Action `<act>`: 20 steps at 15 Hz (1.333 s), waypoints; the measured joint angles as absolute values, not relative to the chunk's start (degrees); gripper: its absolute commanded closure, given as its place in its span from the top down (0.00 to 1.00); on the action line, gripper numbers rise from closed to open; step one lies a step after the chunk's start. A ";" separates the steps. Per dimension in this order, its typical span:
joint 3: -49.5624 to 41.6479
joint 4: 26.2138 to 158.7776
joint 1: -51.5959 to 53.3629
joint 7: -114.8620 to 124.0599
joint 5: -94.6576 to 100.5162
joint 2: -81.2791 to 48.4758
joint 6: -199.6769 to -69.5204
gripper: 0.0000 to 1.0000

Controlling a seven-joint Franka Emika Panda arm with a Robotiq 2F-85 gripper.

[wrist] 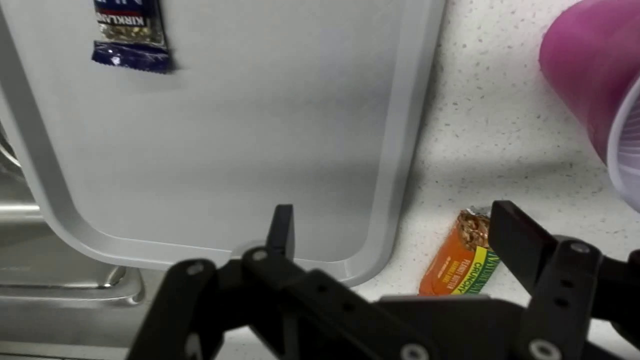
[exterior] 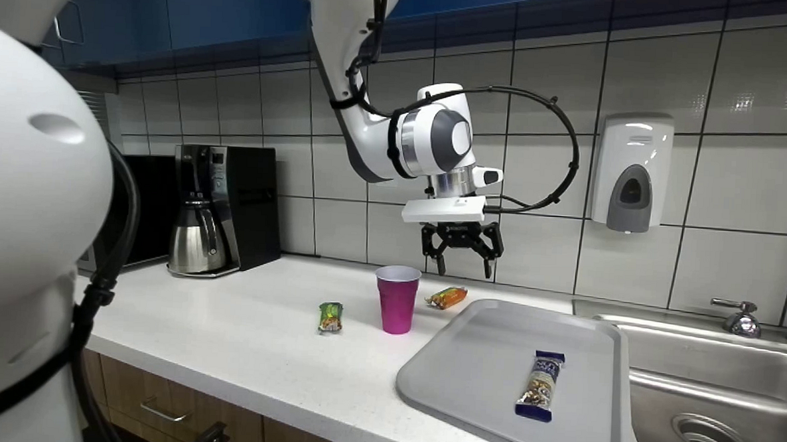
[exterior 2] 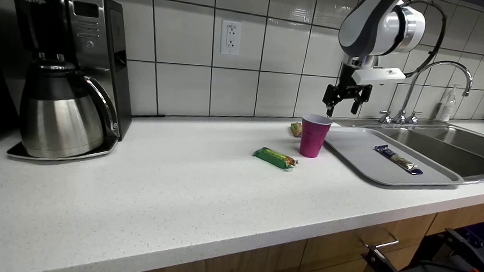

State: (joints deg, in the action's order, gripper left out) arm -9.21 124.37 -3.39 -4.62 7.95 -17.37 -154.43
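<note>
In an exterior view, the bulky white body of the robot arm (exterior: 29,198), strapped with black cable, looms close by at the far left and hides that end of the white, speckled worktop (exterior: 249,321). Past it stands a black and silver coffee maker (exterior: 256,208) with a brushed-steel carafe (exterior: 196,242) on its base, backed by the pale tiled wall (exterior: 340,225). Well apart from that, a small bar in a green wrapper (exterior: 330,316) lies flat on the worktop. Near it, a magenta plastic cup (exterior: 398,304) stands upright. Beyond the cup, toward the wall, a bar in an orange, yellow and green wrapper (exterior 2: 295,129) lies on the worktop, partly hidden by the cup in an exterior view; the grey tray is on its other side.

Higher up hangs the black two-fingered hand (exterior: 464,267), released, its fingers spread well apart. From the wrist view, the orange bar lies below, one fingertip covering a corner of it.

Next comes the flat grey tray (exterior: 474,357) with rounded corners, carrying a bar in a navy-and-clear wrapper (exterior: 540,387). A white soap dispenser with a grey front (exterior: 633,172) is fixed to the tiles. Last, just beside the tray, sits the stainless-steel sink (exterior: 719,358), a chrome tap handle (exterior: 742,320) at its back edge.
</note>
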 measured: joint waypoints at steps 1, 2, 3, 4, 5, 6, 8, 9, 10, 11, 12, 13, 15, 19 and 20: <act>-9.42 124.54 -3.80 -4.62 7.94 -17.37 -154.43 1.00; -9.66 124.74 -4.26 -4.62 7.93 -17.37 -154.44 1.00; -9.78 124.95 -4.78 -4.62 7.91 -17.37 -154.44 1.00; -9.95 125.17 -5.22 -4.62 7.91 -17.37 -154.49 1.00; -10.26 125.40 -5.59 -4.62 7.91 -17.37 -154.53 1.00; -10.51 125.61 -5.94 -4.62 7.91 -17.37 -154.53 1.00; -11.00 126.00 -6.57 -4.62 7.91 -17.39 -154.53 1.00; -11.26 126.19 -6.82 -4.62 7.91 -17.41 -154.53 1.00; -11.47 126.40 -7.08 -4.62 7.91 -17.42 -154.53 1.00; -11.70 126.60 -7.33 -4.62 7.91 -17.43 -154.53 1.00; -11.90 126.78 -7.61 -4.62 7.91 -17.47 -154.53 1.00; -12.04 126.97 -7.94 -4.62 7.90 -17.50 -154.53 1.00; -12.23 127.21 -8.67 -4.62 7.88 -17.67 -154.53 1.00; -12.27 127.28 -10.22 -4.76 7.30 -18.56 -154.53 1.00; -12.26 127.28 -10.53 -4.80 7.10 -18.79 -154.53 1.00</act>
